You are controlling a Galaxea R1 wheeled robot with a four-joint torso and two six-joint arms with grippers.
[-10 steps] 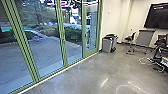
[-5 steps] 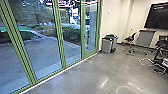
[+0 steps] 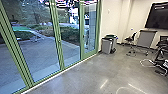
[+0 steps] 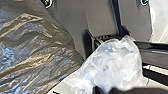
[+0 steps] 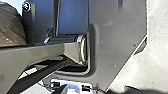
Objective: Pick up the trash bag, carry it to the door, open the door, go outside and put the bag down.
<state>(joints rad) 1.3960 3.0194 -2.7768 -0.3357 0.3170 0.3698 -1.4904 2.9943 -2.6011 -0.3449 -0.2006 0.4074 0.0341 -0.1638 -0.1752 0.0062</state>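
Observation:
The trash bag [image 4: 37,50] is large in the left wrist view, brown and glossy with many folds. Pale, cloudy plastic [image 4: 115,62] bunches beside it and reaches my left gripper [image 4: 102,89], which is shut on it. Part of the brown bag [image 5: 11,25] also appears in the right wrist view, apart from my right gripper [image 5: 66,88]. In the head view, a narrow glass door [image 3: 90,30] in a green frame stands closed at the far end of the glass wall.
Green-framed glass [image 3: 42,50] runs along the left, with paving and shrubs outside. Grey bins [image 3: 108,44] stand by the far wall. Further right are a chair [image 3: 130,40], a grey panel on wheels [image 3: 145,38], a wall screen [image 3: 160,16] and a white cable [image 3: 146,62] on the floor.
The head camera's view has shifted slightly, with the nearer green posts sliding left and the bins staying almost in place.

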